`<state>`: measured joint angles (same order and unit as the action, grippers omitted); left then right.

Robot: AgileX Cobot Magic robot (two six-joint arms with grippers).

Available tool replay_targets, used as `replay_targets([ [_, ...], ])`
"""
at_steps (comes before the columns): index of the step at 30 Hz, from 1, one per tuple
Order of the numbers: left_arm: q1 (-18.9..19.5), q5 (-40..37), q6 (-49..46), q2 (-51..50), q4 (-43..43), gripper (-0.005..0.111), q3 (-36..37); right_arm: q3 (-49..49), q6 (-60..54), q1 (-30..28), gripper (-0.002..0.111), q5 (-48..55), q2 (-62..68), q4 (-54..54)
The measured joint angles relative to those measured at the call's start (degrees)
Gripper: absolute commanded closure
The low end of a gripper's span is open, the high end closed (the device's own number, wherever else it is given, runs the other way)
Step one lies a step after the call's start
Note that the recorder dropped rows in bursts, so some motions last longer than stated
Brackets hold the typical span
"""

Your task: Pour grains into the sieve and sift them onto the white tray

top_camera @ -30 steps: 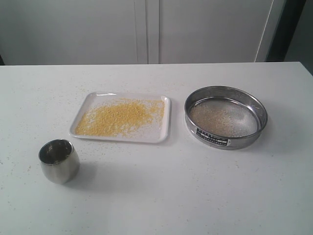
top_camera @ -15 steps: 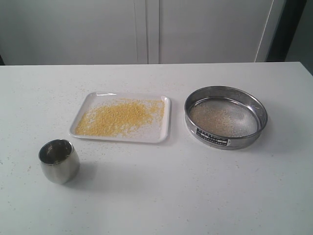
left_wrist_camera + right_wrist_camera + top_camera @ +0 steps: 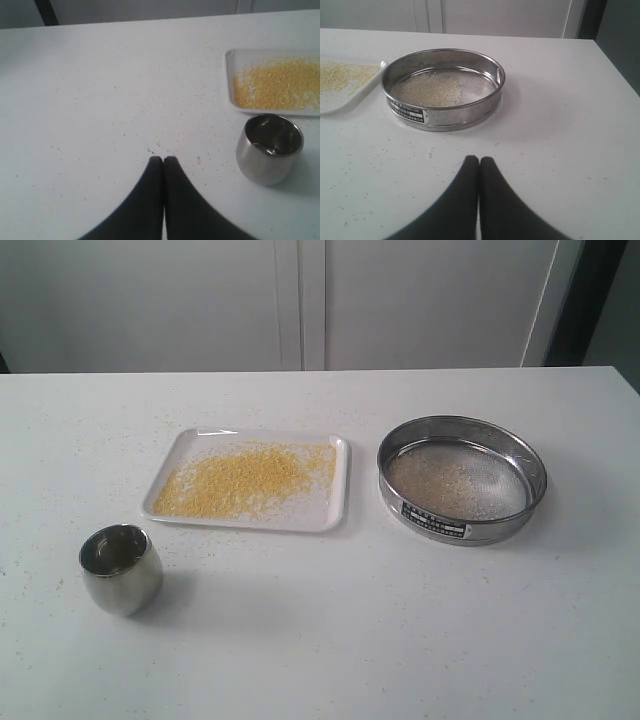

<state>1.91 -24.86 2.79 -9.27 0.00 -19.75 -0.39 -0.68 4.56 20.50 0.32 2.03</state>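
Observation:
The white tray (image 3: 330, 515) lies left of centre on the table with golden grains (image 3: 245, 478) spread over it; the tray (image 3: 229, 75) and grains (image 3: 277, 90) also show in the left wrist view. The sieve (image 3: 462, 523) stands to its right on the table, pale whitish grains (image 3: 440, 485) left on its mesh, label plate facing the front. The sieve (image 3: 445, 112) is in the upper left of the right wrist view. A small steel cup (image 3: 122, 568) stands upright near the front left. My left gripper (image 3: 163, 159) is shut and empty, short of the cup (image 3: 269, 150). My right gripper (image 3: 479, 160) is shut and empty, short of the sieve.
Loose grains speckle the white table (image 3: 330, 640) around the tray and sieve. White cabinet doors (image 3: 300, 300) stand behind the table's far edge. Neither arm shows in the exterior view.

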Motion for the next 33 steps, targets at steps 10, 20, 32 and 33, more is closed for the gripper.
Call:
replay_targets([
  [10, 0.0, 6.6, 0.0, 7.1, 0.4, 0.107, 10.1, 0.0, 0.0, 0.0, 0.108, 0.0, 0.0, 0.0],
  [20, 0.0, 12.9, 0.1, 9.0, 0.8, 0.107, 19.5, 0.0, 0.0, 0.0, 0.108, -0.1, 0.0, 0.0],
  [32, 0.0, 12.9, -0.1, 9.0, 0.7, 0.107, 19.5, 0.0, 0.0, 0.0, 0.108, -0.1, 0.0, 0.0],
  [33, 0.0, 12.9, -0.1, 9.0, 0.7, 0.107, 19.5, 0.0, 0.0, 0.0, 0.108, -0.1, 0.0, 0.0],
])
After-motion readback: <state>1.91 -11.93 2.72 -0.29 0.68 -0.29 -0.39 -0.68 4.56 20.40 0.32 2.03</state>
